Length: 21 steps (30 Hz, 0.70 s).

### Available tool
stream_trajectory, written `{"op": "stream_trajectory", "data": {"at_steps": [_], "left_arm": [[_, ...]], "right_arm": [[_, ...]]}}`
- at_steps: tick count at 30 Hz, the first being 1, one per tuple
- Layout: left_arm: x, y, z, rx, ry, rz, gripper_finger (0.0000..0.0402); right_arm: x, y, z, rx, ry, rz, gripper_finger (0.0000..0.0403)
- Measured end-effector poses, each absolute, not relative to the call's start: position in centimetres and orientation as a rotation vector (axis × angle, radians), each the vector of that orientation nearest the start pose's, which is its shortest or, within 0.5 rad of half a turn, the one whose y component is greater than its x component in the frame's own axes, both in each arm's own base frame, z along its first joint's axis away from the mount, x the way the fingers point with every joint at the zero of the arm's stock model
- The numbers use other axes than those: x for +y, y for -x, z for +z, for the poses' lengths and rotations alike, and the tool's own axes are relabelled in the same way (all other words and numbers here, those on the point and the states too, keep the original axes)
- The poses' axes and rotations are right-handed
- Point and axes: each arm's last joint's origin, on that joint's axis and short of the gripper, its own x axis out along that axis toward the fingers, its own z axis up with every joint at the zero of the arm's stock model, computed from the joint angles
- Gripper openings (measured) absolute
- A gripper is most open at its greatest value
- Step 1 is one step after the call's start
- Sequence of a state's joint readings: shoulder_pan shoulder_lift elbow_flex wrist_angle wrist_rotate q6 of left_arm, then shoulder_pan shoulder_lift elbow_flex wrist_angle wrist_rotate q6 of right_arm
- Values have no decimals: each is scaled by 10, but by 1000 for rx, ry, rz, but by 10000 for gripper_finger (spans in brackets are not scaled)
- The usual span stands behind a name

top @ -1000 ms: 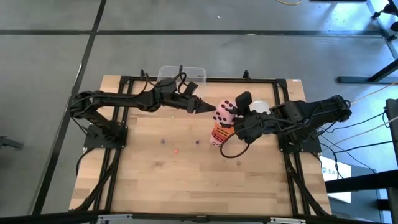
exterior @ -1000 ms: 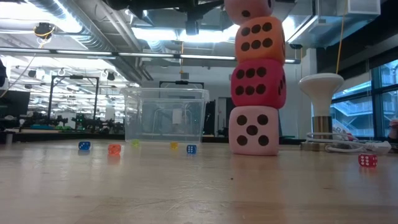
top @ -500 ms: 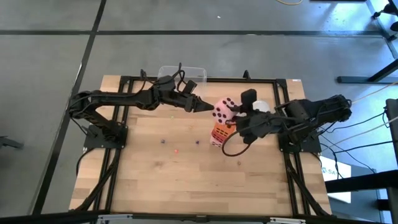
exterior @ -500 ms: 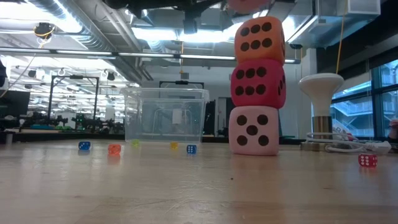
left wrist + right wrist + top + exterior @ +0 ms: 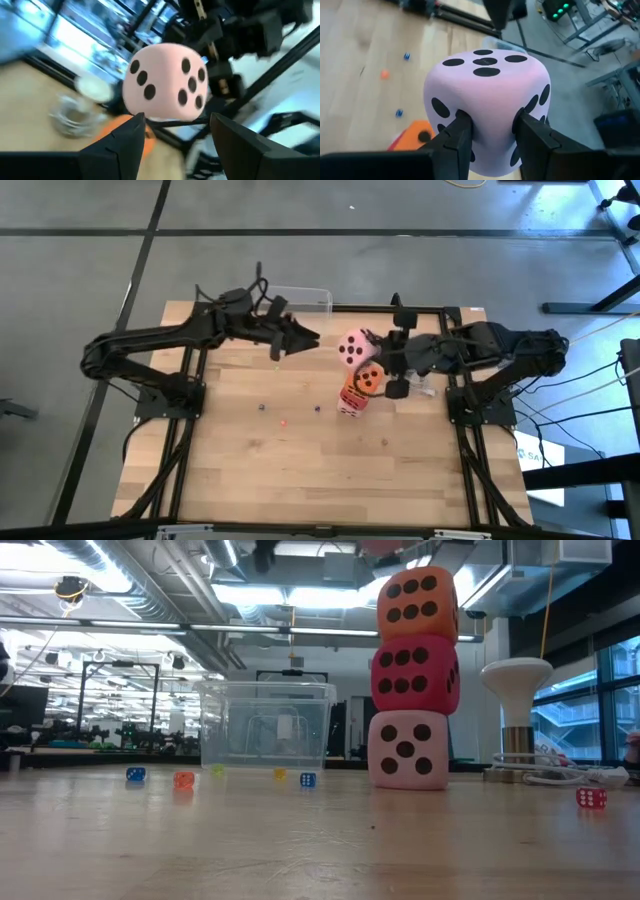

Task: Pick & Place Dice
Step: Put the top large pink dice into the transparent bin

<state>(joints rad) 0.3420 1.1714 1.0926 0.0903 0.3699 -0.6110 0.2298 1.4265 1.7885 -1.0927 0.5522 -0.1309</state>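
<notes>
Left gripper (image 5: 308,338): hanging above the table's far side, just left of the stack, empty; fingers (image 5: 120,145) are standing spread, pointing at the lifted die.
Stack (image 5: 412,690): three dice are sitting one on another near the table's middle-right: pale pink die (image 5: 407,750) at the bottom, red die (image 5: 414,674) in the middle, orange die (image 5: 417,603) on top. In the low view it is standing upright, faces roughly aligned.
Pink die (image 5: 352,348): being held in the air above the stack, apart from the orange die in the low view.
Right gripper (image 5: 490,131): pinching the pink die between its fingers (image 5: 457,135) from the right of the stack; the soft faces are dimpling slightly under the pads.
Progress: three dice are placed; the fourth is judged to be in transit, neither seated nor released. It is coming off the stack.
Look of dice: soft, rounded cubes; the pink die is showing dark pips, a five face uppermost in the right wrist view.
Remaining items: small dice (image 5: 308,779) are lying scattered on the table (image 5: 260,470); a clear tub (image 5: 265,725) is standing at the far edge.
</notes>
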Motion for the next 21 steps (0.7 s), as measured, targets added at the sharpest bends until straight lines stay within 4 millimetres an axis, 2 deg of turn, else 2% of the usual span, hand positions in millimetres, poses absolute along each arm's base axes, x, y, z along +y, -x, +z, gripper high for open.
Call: {"op": "stream_trajectory", "data": {"at_steps": [6,12,16,21], "left_arm": [[62,-235,393,26,326,55,216],[27,-237,397,15,-20,39,223],[9,-233,404,-32,-177,4,245],[-1,-223,412,-69,-330,41,285]], "right_arm": [[35,-262,451,625,277,-291,122],[34,-265,454,569,168,-321,122],[34,-265,455,556,103,-335,122],[39,-267,459,496,23,-313,122]]}}
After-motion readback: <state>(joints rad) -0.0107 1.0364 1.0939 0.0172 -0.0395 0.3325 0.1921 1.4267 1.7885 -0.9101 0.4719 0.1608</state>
